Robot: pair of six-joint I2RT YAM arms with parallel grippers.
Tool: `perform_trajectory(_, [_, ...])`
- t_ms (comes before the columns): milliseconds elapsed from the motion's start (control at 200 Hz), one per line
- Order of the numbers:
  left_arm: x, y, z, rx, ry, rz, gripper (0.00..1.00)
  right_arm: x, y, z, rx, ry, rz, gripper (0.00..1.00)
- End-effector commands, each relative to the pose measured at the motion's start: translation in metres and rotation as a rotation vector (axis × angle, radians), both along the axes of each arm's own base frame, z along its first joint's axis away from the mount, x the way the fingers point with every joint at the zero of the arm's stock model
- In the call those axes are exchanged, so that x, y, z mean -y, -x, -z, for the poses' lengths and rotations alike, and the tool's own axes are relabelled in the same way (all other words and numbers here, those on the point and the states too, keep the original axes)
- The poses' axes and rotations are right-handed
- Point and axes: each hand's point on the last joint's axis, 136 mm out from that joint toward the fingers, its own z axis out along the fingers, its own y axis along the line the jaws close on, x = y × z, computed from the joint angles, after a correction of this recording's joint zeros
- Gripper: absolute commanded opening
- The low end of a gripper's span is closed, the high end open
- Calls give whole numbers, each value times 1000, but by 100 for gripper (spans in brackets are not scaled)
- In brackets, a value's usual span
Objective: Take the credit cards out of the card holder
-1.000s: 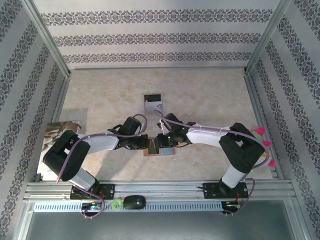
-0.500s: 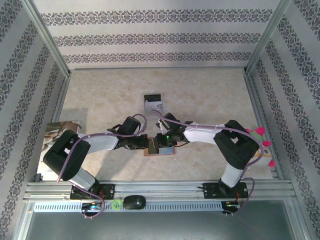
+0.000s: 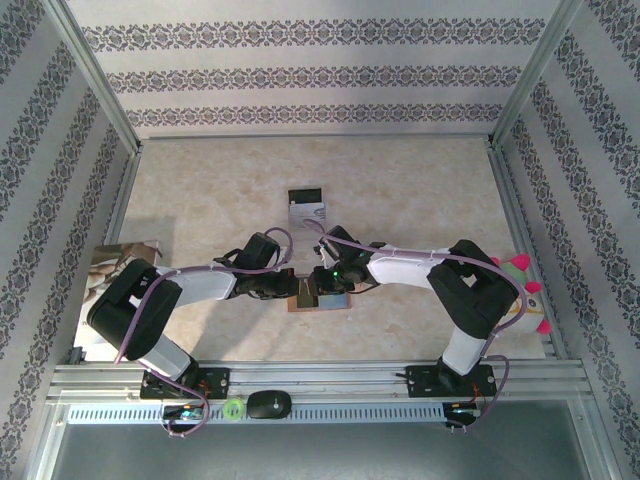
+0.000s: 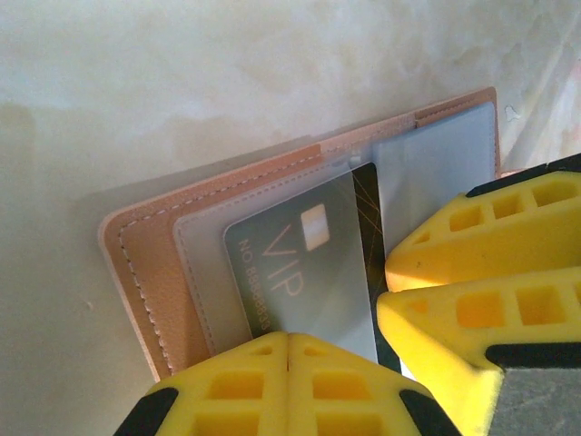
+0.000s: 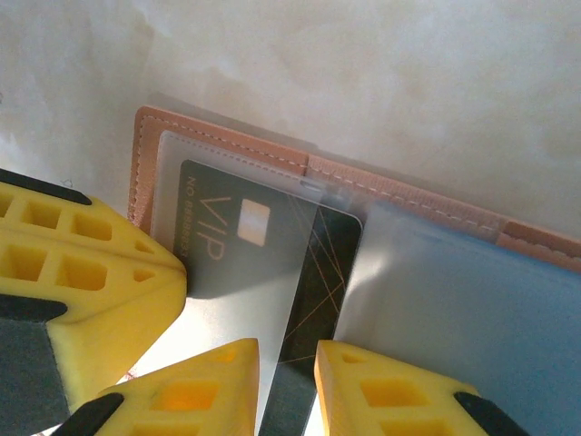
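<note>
The tan leather card holder [image 3: 335, 303] lies open on the table near the front. In the left wrist view the card holder [image 4: 145, 263] shows a dark VIP credit card [image 4: 300, 263] in its clear pocket, a black strip of the card poking out at the hinge. My left gripper [image 4: 289, 341] is shut, its tips pressing down on the pocket over the card. My right gripper [image 5: 286, 381] stands a little open, its fingers either side of the exposed strip of the credit card [image 5: 322, 272]. Both grippers meet over the holder, left gripper [image 3: 290, 289] and right gripper [image 3: 324, 287].
A silvery clear case with a black end [image 3: 306, 208] lies on the table just beyond the grippers. A printed sheet [image 3: 115, 262] lies at the left edge. Metal frame rails border the table, and a pink-and-green soft toy [image 3: 525, 275] sits by the right rail.
The right arm's elbow has swung slightly left. Both grippers stay over the card holder and the left gripper stays shut.
</note>
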Motion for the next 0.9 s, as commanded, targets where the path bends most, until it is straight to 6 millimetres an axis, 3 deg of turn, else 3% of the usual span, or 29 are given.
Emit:
perform_trajectory(0, [-27,21,37,-96,-126,-19,0,17,0,8,-16,60,47,27])
perform_trajectory(894, [-28,22,41,-101,-121,-21,0,31,4,19,-74,95,97,28])
